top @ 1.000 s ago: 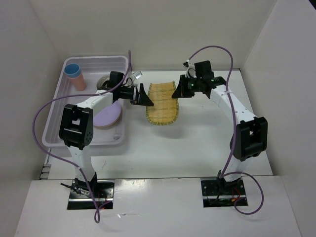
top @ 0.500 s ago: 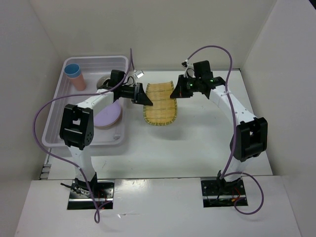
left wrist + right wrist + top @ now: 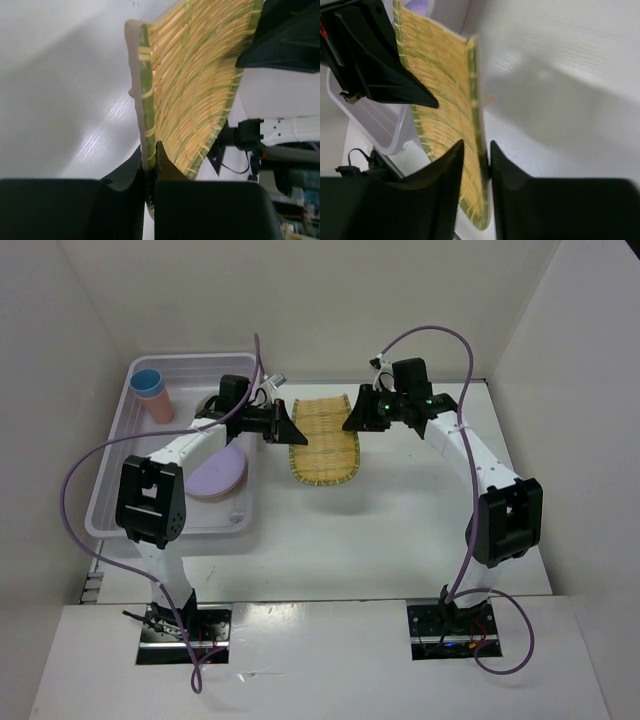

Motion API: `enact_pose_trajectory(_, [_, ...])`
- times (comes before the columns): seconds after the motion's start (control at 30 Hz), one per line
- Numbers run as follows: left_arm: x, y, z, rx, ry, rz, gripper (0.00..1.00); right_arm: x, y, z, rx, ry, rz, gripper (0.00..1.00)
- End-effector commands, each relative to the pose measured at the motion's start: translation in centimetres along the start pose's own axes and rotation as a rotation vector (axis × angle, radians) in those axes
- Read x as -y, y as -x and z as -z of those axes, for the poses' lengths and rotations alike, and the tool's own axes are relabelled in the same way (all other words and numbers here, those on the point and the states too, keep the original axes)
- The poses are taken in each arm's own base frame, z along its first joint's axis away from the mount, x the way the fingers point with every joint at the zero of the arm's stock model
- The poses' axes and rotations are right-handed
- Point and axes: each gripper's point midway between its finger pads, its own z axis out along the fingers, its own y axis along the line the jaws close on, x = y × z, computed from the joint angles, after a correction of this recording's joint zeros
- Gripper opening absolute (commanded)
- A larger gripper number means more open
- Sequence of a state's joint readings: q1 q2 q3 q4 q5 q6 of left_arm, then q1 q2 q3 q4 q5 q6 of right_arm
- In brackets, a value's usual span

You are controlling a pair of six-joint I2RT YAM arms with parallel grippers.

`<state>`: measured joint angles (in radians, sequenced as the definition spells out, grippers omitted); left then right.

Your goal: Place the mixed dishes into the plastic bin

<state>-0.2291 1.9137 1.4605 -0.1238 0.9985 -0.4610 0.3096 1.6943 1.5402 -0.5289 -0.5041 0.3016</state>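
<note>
Cups (image 3: 152, 393) and lilac plate (image 3: 222, 475) sat in bin (image 3: 190, 361); only ribbed yellow tray (image 3: 325, 445) left outside, just right. L gripper (image 3: 291, 430) clamped its rim; R gripper (image 3: 351, 422) straddled opposite rim, grip unclear.

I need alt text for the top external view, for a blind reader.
A yellow ribbed tray is just right of a plastic bin, between two robot tools: the left tool grips one edge, the right tool is at the opposite edge.

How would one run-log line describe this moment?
left hand: shut on yellow tray rim | right hand: open around opposite rim | tray: right of plastic bin
</note>
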Motion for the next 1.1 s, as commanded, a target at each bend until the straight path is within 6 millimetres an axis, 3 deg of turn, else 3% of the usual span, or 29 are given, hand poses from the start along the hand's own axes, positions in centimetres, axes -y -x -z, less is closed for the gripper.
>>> enact_pose_trajectory(0.0, [3.4, 6.0, 3.1, 0.169, 0.085, -0.141, 0.00, -3.6, 4.7, 2.2, 0.149, 0.073, 0.034, 0.35])
enact_pose_trajectory(0.07, [2.7, 6.7, 4.4, 0.194, 0.129, -0.122, 0.00, -4.1, 5.6, 2.5, 0.177, 0.084, 0.042, 0.43])
enact_pose_trajectory(0.23, [4.1, 8.5, 6.5, 0.290, 0.147, -0.090, 0.00, -4.4, 7.1, 2.9, 0.218, 0.094, 0.040, 0.51])
enact_pose_trajectory(0.37, [3.6, 10.0, 10.5, 0.368, 0.263, -0.046, 0.00, -4.5, 8.6, 4.9, 0.274, 0.084, 0.042, 0.57])
enact_pose_trajectory(0.4, [3.7, 10.9, 13.1, 0.426, 0.294, -0.027, 0.00, -3.8, 8.4, 4.8, 0.270, 0.074, 0.020, 0.58])
enact_pose_trajectory(0.43, [3.2, 10.8, 14.4, 0.456, 0.315, 0.032, 0.00, -3.1, 9.1, 5.9, 0.311, 0.055, 0.021, 0.58])
enact_pose_trajectory(0.47, [2.4, 10.6, 17.3, 0.510, 0.347, 0.098, 0.00, -2.6, 9.2, 6.3, 0.323, 0.048, 0.009, 0.60])
enact_pose_trajectory(0.53, [2.5, 10.2, 20.2, 0.577, 0.385, 0.128, 0.00, -0.7, 9.3, 7.1, 0.345, 0.017, -0.021, 0.60])
enact_pose_trajectory(0.57, [0.9, 9.1, 21.8, 0.597, 0.422, 0.178, 0.00, 0.0, 9.2, 7.2, 0.345, 0.005, -0.031, 0.60])
enact_pose_trajectory(0.7, [-0.6, 6.5, 24.9, 0.631, 0.491, 0.246, 0.00, 2.7, 7.9, 6.8, 0.321, -0.047, -0.069, 0.61])
enact_pose_trajectory(0.87, [-2.5, 3.0, 25.5, 0.617, 0.531, 0.343, 0.00, 4.5, 6.5, 6.4, 0.297, -0.082, -0.104, 0.68])
enact_pose_trajectory(0.93, [-4.4, 1.0, 25.9, 0.613, 0.553, 0.414, 0.00, 4.8, 6.0, 6.2, 0.286, -0.086, -0.112, 0.70])
enact_pose_trajectory(1.07, [-6.9, -0.8, 26.8, 0.644, 0.601, 0.490, 0.00, 5.4, 5.7, 6.4, 0.290, -0.122, -0.112, 0.71])
